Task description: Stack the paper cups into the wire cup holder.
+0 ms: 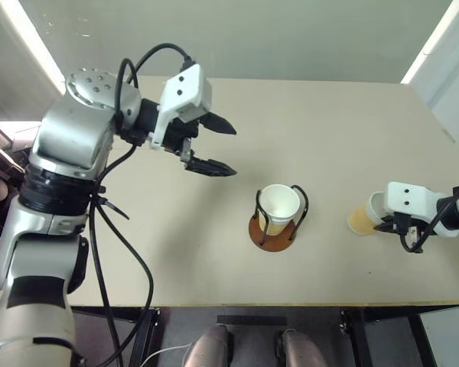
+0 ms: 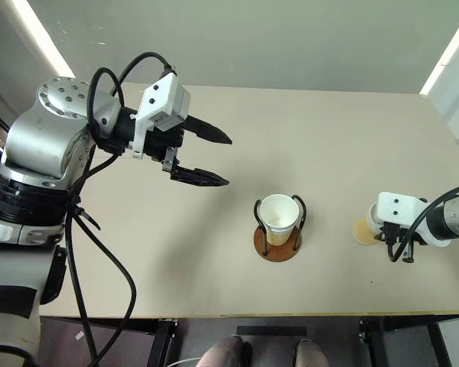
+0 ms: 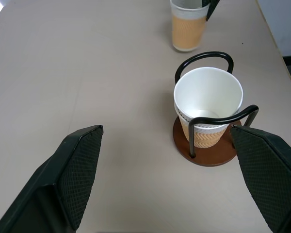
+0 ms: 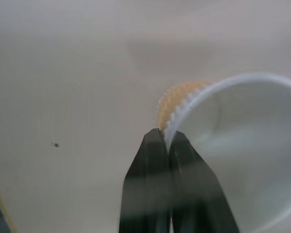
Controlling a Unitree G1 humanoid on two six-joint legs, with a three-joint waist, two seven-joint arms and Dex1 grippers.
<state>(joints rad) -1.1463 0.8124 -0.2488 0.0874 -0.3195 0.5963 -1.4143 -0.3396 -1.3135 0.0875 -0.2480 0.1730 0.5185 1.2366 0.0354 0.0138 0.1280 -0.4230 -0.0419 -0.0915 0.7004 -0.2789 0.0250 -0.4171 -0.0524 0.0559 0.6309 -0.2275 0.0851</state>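
In the left eye view, the left gripper (image 1: 212, 145) is hovering above the beige table (image 1: 344, 122) with its two black fingers spread wide and nothing between them, well to the left of the wire cup holder (image 1: 274, 232). The holder is standing near the table's front edge, with stacked paper cups (image 1: 279, 205) sitting upright between its black wire loops. Further right, the right gripper (image 1: 389, 223) is pinching the rim of a lone paper cup (image 1: 363, 216) that is leaning to the right. In the left wrist view, the holder's reddish-brown disc is resting just beside one of the wide-open fingers (image 3: 77, 170), with the lone cup beyond it. In the right wrist view, the right gripper's fingers are pressing together on the cup's white rim, one inside and one outside.
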